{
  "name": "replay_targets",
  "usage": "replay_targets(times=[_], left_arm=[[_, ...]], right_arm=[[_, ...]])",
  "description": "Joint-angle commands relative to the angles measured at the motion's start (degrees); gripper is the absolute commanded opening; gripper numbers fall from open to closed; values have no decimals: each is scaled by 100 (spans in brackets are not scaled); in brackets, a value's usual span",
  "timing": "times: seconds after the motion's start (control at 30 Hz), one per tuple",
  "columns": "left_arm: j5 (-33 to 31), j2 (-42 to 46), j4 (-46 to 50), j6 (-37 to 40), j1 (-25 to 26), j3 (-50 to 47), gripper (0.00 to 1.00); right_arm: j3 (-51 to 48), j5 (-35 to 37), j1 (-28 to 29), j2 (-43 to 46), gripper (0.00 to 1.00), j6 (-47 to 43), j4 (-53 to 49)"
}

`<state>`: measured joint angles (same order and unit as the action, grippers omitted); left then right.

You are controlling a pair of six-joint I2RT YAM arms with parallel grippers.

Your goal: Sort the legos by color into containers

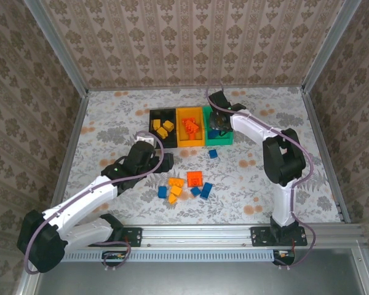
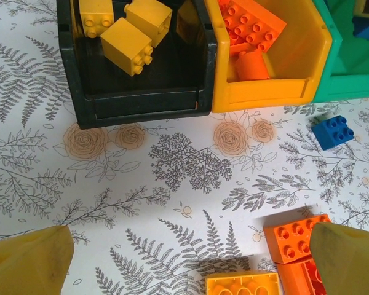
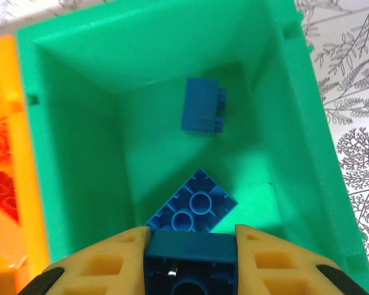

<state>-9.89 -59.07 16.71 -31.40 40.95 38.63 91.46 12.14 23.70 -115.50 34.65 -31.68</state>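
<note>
Right pincer (image 3: 192, 235) clamps blue brick (image 3: 192, 253), probably square, over green bin (image 3: 80, 153) | left pincer (image 2: 187, 261) wide, empty

- 3 joined bins in a row at back of patterned table (image 1: 264, 184): black rectangular plastic bin (image 1: 163, 114) left, yellow-orange rectangular plastic bin (image 1: 190, 142) mid, green rectangular plastic bin (image 1: 219, 140) right.
- Yellow studded plastic bricks (image 2: 129, 43) in left bin, red-orange studded plastic bricks (image 2: 252, 24) in mid.
- Right bin: two blue studded plastic bricks (image 3: 202, 106) on its floor; right gripper (image 3: 192, 232) above, third blue plastic brick (image 3: 192, 249) btwn its fingers.
- Lone blue plastic brick (image 1: 213, 153) just in front of right bin.
- Loose mixed plastic bricks (image 1: 186, 186) in front of mid bin, nearer the arms; left gripper (image 2: 190, 236) behind-left of them.
</note>
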Motion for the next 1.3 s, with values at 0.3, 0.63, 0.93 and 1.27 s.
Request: replay_targets(times=[0.3,0.63,0.93,1.27], left_arm=[[-51,252,202,-52,-153,-63,100],[103,125,53,-188,-337,-214,100],[151,10,-17,-235,-371,-260,100],[198,-164,-128,-261,-399,-251,100]], right_arm=[[-760,-171,102,1142,64,39,74],[-3162,-750,748,2280,69,-115,1456],[-3090,-420,837,1339,70,-238,1720],[-2601,148,855,660,56,-453,1461]])
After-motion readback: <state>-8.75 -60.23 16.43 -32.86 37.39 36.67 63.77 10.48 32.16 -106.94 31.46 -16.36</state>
